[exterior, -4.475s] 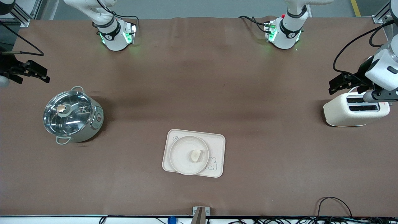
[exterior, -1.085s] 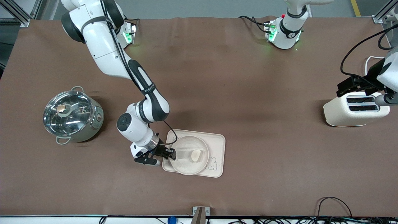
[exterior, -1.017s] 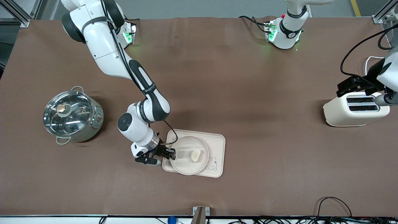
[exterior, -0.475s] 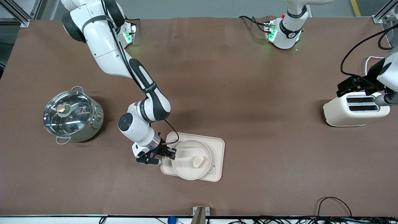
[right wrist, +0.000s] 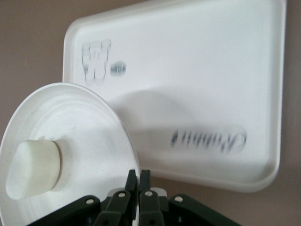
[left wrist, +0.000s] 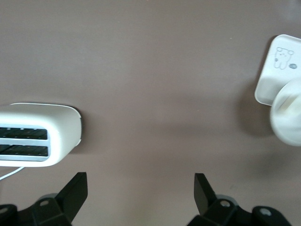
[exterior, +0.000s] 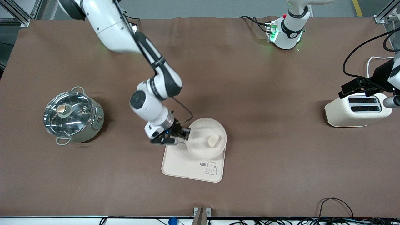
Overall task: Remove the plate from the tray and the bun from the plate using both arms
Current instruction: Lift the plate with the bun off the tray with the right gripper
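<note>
Brown cloth covers the tabletop (exterior: 250,93) from edge to edge. Right gripper (exterior: 184,135) is over the tray's upper edge, fingers clenched on the rim of the plate (exterior: 206,147), which it holds up off the tray (exterior: 187,165); the right wrist view shows the two fingers (right wrist: 137,181) pinched together on the rim, with the plate tilted above the tray's bare floor. Bun (exterior: 213,141) sits on the plate, toward the side away from the gripper. Tray lies near the middle of the tabletop's front edge, slightly skewed, with a rabbit drawing (exterior: 211,168) at its corner nearest the front camera and toward the left arm's end of the table. Lidded steel pot (exterior: 72,116) stands toward the right arm's end of the tabletop, well apart from the tray. White toaster (exterior: 356,110) stands at the left arm's end, near that edge. Left gripper (exterior: 359,88) waits in the air over the toaster's edge, fingers spread wide and holding nothing; the left wrist view shows both fingers (left wrist: 75,190) apart above bare cloth, the toaster off to one side.
</note>
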You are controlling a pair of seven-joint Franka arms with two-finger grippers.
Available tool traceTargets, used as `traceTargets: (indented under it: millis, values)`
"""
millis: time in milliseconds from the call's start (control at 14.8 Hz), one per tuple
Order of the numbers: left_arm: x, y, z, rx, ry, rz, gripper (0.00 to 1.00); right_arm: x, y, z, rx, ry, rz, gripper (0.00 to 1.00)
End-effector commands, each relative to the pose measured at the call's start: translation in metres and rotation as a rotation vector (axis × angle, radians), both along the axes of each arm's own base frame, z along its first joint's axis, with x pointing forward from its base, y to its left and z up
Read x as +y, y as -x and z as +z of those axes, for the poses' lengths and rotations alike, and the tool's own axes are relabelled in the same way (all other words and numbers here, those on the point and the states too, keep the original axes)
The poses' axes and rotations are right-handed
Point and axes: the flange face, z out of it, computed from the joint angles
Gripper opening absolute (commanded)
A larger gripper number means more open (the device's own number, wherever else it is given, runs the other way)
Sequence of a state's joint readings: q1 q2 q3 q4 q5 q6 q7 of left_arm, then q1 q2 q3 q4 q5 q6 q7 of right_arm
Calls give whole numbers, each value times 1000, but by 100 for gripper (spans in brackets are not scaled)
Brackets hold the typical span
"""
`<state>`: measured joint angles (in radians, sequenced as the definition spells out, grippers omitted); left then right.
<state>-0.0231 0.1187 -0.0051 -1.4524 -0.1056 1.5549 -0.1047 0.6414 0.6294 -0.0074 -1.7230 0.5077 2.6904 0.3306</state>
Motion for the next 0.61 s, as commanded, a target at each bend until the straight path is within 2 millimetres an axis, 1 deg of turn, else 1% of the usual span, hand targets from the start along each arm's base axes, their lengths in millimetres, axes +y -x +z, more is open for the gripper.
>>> traceTargets:
  millis: [0,68,136,203,271,339,407,475,542]
  values:
    - [-16,-4,-2,11,65,11,100,3,83,10,15,20,5,1]
    - [-29,-10,-8,4,59,21,100,15,105,1,16,25,3,1]
    - [-52,-11,-13,6,57,25,100,28,126,-7,5,28,13,1]
    - [-66,-14,-20,7,56,43,100,31,142,-17,-13,33,10,1]
    - [-80,-18,-31,11,56,53,100,30,156,-27,-23,44,16,1]
    - [-93,-20,-47,6,58,54,100,33,170,-33,-27,51,29,1]
    - [-107,-20,-68,-5,59,62,100,36,182,-39,-14,54,29,1]
    - [-124,-17,-87,-20,62,79,100,41,190,-41,-12,51,32,1]
    - [-139,-15,-104,-35,65,106,100,43,193,-41,-18,47,33,1]
